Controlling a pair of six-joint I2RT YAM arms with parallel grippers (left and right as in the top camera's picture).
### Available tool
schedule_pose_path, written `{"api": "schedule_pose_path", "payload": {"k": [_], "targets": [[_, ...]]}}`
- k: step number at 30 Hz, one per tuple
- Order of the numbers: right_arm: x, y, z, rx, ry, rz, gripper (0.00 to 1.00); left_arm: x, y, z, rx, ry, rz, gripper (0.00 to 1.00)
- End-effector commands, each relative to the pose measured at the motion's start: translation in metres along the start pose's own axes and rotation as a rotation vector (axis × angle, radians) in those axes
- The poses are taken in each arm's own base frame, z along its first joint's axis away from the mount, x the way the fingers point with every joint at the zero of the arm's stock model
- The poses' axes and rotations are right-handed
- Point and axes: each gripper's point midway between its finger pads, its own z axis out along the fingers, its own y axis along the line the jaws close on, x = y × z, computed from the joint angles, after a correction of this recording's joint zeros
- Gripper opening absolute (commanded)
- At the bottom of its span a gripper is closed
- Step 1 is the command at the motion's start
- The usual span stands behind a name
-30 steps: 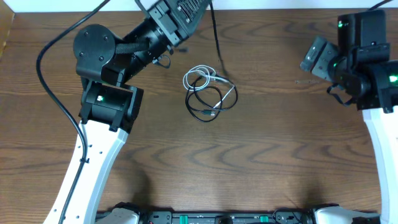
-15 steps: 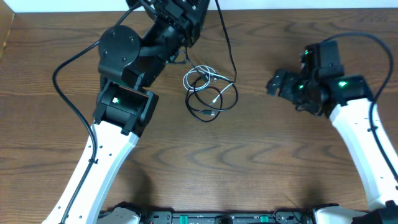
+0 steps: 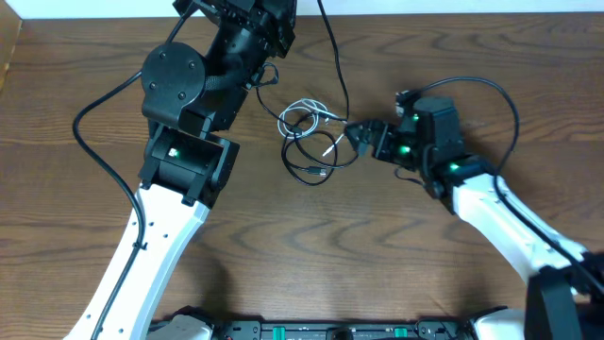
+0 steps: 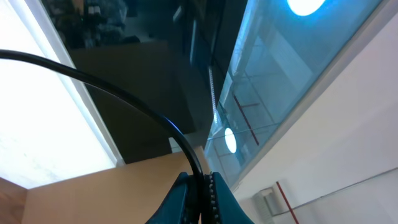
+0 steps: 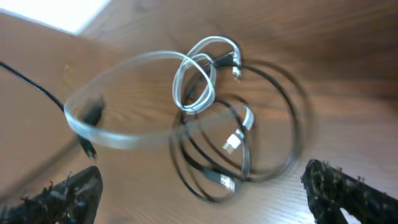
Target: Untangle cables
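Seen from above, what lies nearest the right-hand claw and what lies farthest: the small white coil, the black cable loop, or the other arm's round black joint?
1. black cable loop, just in front of the right gripper
2. small white coil, farther left
3. round black joint, far left

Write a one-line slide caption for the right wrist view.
Open right gripper hovers over tangled white and black cables lying on a wooden table.
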Motion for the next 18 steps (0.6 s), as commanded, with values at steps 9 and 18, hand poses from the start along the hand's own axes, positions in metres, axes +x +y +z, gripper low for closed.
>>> {"api": "schedule_pose_path", "payload": {"k": [9,18], "targets": [[-0.005,-0.016,0.059,-0.087,-0.044,0.153,0.96,0.013,-0.049,-0.018,0.081,0.045,0.021,0.07],[0.042,-0.036,0.084,-0.096,0.134,0.101,0.86,-0.01,-0.059,-0.026,0.097,-0.024,0.108,0.07]]}}
